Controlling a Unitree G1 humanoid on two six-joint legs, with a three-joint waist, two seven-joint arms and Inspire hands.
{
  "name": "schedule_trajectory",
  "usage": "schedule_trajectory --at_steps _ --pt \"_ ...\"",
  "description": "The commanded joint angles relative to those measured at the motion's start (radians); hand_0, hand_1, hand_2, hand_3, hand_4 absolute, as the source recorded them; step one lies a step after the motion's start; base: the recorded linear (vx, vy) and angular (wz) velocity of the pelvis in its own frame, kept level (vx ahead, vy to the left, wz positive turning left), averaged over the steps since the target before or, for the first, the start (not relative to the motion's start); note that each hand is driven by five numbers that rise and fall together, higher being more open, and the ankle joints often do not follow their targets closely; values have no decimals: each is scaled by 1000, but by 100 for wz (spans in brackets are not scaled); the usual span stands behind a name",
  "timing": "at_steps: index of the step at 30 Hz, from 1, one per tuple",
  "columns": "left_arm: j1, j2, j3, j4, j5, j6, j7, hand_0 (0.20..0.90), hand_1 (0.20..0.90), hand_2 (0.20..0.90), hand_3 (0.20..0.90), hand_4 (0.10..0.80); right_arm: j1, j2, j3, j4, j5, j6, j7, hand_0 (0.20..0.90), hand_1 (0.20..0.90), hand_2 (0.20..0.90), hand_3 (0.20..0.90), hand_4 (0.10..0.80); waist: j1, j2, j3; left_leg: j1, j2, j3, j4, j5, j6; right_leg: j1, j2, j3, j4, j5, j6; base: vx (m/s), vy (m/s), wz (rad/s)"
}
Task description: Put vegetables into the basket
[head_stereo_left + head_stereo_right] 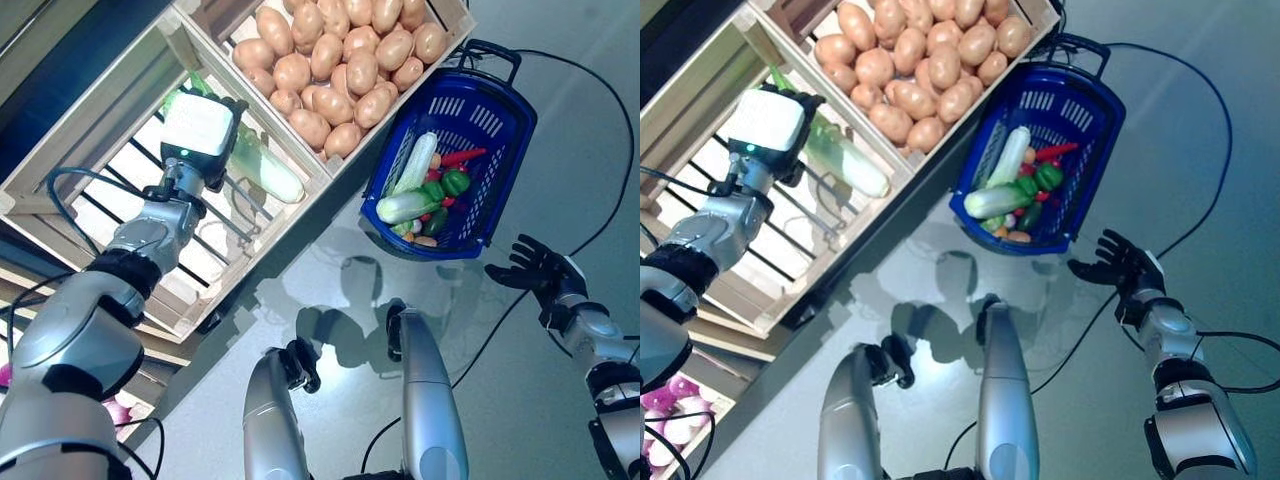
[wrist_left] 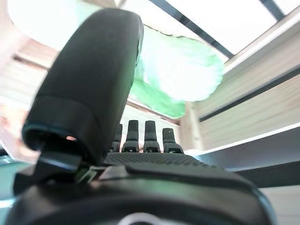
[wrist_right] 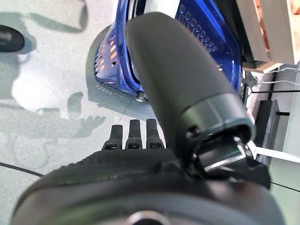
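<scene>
A: Surroundings? Wooden crate of brown potatoes (image 1: 340,60) beside blue plastic basket (image 1: 500,120) of vegetables on floor.

B: Left robot hand (image 1: 215,135), fingers straight, at pale green cabbage (image 1: 265,170) in slatted crate (image 1: 90,150). Right robot hand (image 1: 535,268) spread, empty, near basket.

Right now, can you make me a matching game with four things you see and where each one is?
Things:
1. potatoes
2. pale green cabbage
3. blue basket
4. right hand

Places:
A. on the floor, holding vegetables
B. piled in a wooden crate
C. open over the floor beside the basket, holding nothing
D. in the slatted crate by the left hand

Pairs: 1-B, 2-D, 3-A, 4-C
</scene>
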Motion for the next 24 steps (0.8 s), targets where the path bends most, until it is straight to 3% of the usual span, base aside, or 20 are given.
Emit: schedule_trajectory --at_steps 1,24 --pt "-187 86 -17 -1 32 6 -34 900 900 900 900 800 -54 -88 -20 -1 -12 -97 39 900 900 900 900 800 -21 3 -2 -17 13 -4 -51 28 8 93 -44 -25 -100 76 16 0 0 0" --pt "-315 40 -203 -57 145 9 -231 900 900 900 900 800 -122 -123 12 18 47 -120 67 900 900 900 900 800 -41 23 -2 -180 5 6 -21 27 18 -85 -32 13 -72 98 26 -34 22 -1"
